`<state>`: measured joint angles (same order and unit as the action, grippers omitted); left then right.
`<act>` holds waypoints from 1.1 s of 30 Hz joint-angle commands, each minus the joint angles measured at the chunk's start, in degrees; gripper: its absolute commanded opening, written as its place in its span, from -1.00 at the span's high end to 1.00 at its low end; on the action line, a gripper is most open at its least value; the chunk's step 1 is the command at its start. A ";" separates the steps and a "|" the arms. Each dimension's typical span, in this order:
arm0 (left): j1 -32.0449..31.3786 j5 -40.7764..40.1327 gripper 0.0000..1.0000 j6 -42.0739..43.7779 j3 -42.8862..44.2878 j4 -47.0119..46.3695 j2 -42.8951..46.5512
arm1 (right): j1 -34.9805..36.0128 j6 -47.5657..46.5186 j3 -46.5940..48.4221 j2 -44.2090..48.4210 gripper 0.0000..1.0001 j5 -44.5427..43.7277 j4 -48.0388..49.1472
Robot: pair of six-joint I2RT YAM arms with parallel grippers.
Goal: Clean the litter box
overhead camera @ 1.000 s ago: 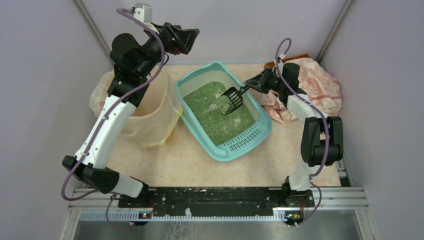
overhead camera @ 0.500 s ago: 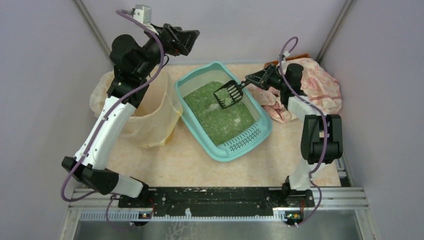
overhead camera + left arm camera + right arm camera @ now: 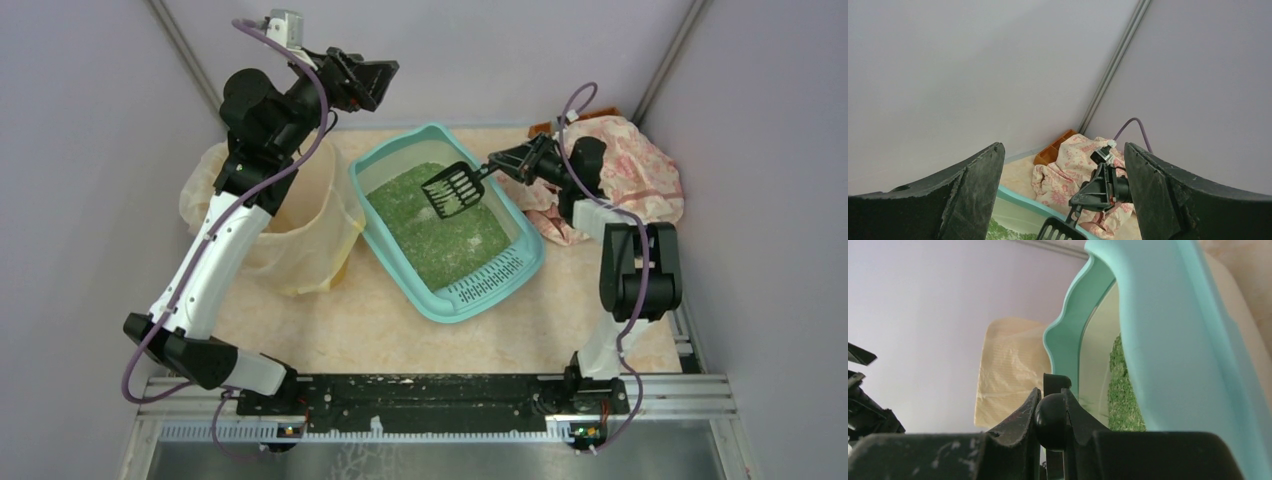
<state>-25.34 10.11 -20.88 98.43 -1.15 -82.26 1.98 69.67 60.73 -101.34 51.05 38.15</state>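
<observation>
The teal litter box [image 3: 390, 152] lies slantwise mid-table, green granules [image 3: 440, 235] inside and a slotted grate [image 3: 490, 277] at its near right end. My right gripper [image 3: 500, 163] is shut on the handle of a black slotted scoop [image 3: 452, 189], which it holds lifted above the granules near the box's far right rim. In the right wrist view the fingers [image 3: 1020, 415] clamp the scoop's handle knob [image 3: 1050, 420], with the teal box wall [image 3: 1168, 340] close on the right. My left gripper [image 3: 372, 78] is open and empty, raised high near the back wall, left of the box.
A beige bag-lined bin [image 3: 300, 225] stands left of the litter box, under my left arm. A pink-patterned cloth [image 3: 640, 170] lies at the back right over an orange tray [image 3: 1053, 150]. Purple walls close in the back and both sides.
My right gripper has tilted the scoop up over the granules. The left arm has not moved.
</observation>
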 commanded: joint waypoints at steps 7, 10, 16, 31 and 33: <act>0.15 0.38 -0.88 0.94 2.85 -0.61 0.01 | 2.83 -8.72 7.54 -0.78 1.00 -0.38 -9.12; 0.16 0.03 -0.88 1.50 2.95 -0.25 0.13 | 0.33 -6.39 6.21 -0.72 1.00 -0.47 -6.41; 0.16 -0.67 -0.87 2.43 2.77 -0.02 0.04 | 2.70 -6.84 7.05 -2.07 1.00 1.09 -7.31; 0.25 -1.93 -0.90 4.89 4.10 0.49 -0.75 | 2.72 -6.27 18.01 1.57 1.00 -6.62 -22.97; 0.28 -1.96 -0.91 4.97 4.46 0.44 -0.95 | 4.27 -4.88 20.87 1.30 1.00 -8.76 -24.09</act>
<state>-25.34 8.73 -17.02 100.38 -0.12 -82.63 2.63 64.71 73.82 -102.98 46.44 18.20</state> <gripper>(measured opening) 0.950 0.150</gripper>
